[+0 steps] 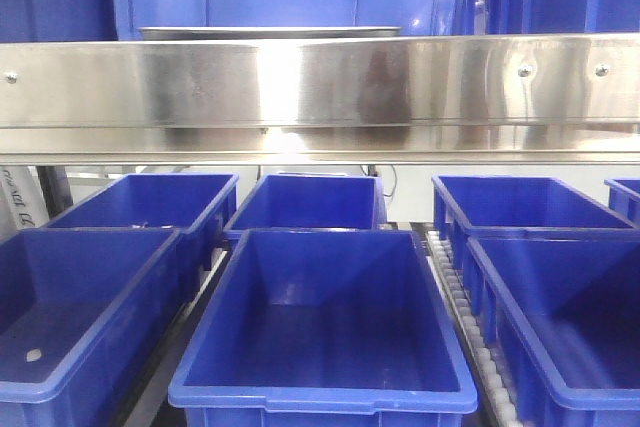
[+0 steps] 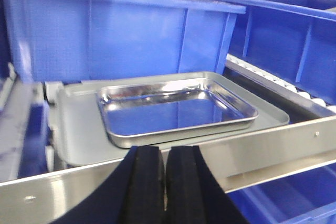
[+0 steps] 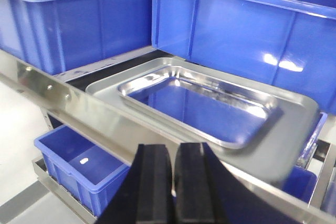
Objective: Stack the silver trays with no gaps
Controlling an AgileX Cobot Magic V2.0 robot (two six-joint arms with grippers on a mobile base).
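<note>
Shelf level, behind steel shelf rail (image 2: 273,145): large silver tray (image 2: 79,129) lies flat; small silver tray (image 2: 176,111) rests inside it, slightly askew, rim not parallel. Judgement: nesting appears done or near done; next move would be squaring the small tray so it seats flush. Blue bins (image 3: 79,19) crowd the back and sides; the rail blocks a low approach. Left gripper (image 2: 164,182) and right gripper (image 3: 173,187): fingers together, holding nothing, hovering just before the rail.

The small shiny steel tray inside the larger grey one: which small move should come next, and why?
Probably nudge the small shiny steel tray square. It lies slightly skewed on the larger dull grey tray, leaving uneven margins. Both hands, left and right, look shut and hold nothing.
</note>
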